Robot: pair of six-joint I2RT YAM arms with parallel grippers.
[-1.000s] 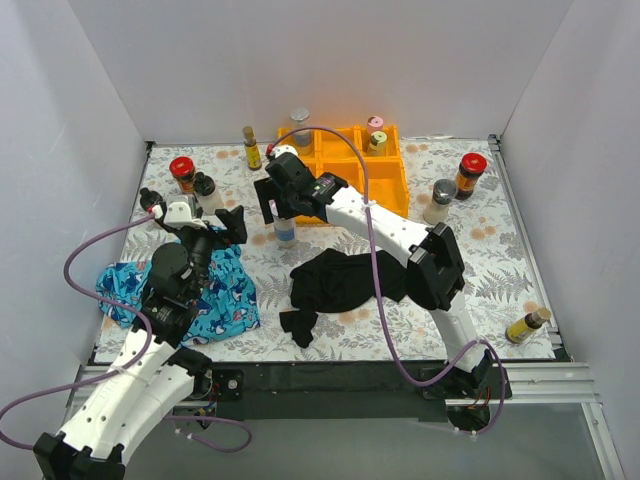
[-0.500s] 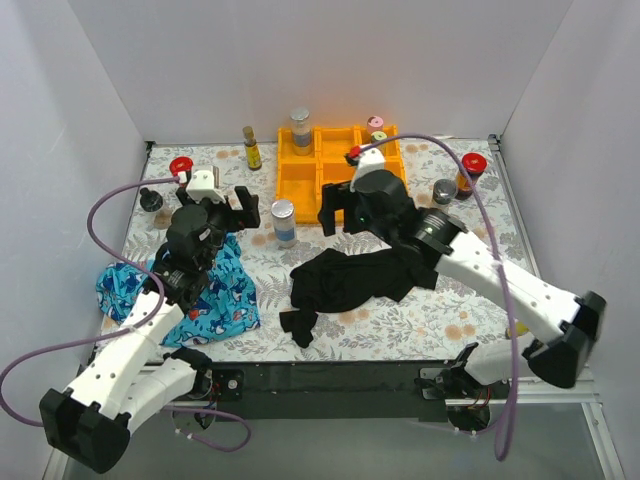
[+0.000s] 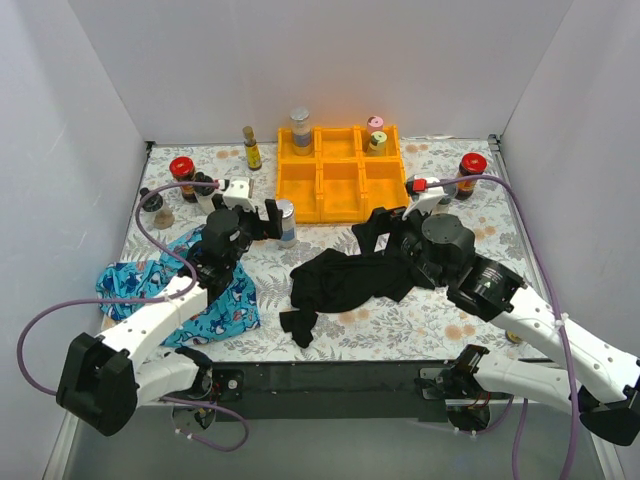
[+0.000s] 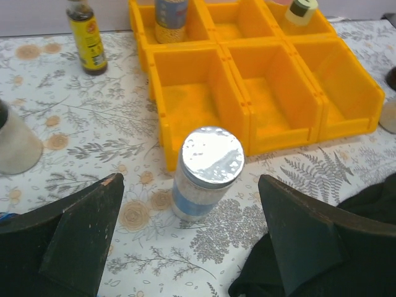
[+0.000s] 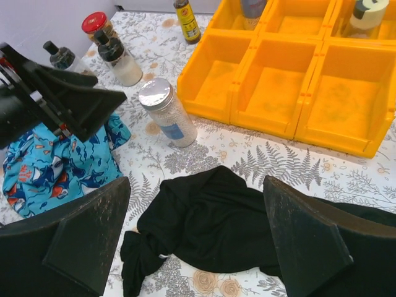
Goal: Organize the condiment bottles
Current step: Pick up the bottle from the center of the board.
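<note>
The left gripper point(image 4: 190, 179) is spread wide and holds nothing. Its two fingers frame a silver-lidded jar point(image 4: 210, 162) that stands upright on the table just in front of the orange tray point(image 4: 233, 94), by the front left compartment. The step in hand looks like a grasp of this jar. To do it well, the fingers should drop below the lid and close on the glass body, with the far finger kept off the tray wall. A straight lift should then clear the rim before the jar goes into an empty compartment.

The right gripper point(image 5: 197, 184) is also wide and empty, over a black cloth point(image 5: 210, 230) and near a blue cloth point(image 5: 52, 166).

The left wrist view shows the jar centred between the fingers but gives mostly its lid. The right wrist view shows its side, with pale contents and a blue label, and a gap to the tray. The top view shows a red-lidded jar point(image 3: 182, 171) at the far left and another red-lidded jar point(image 3: 471, 171) at the far right, both outside the tray.
</note>
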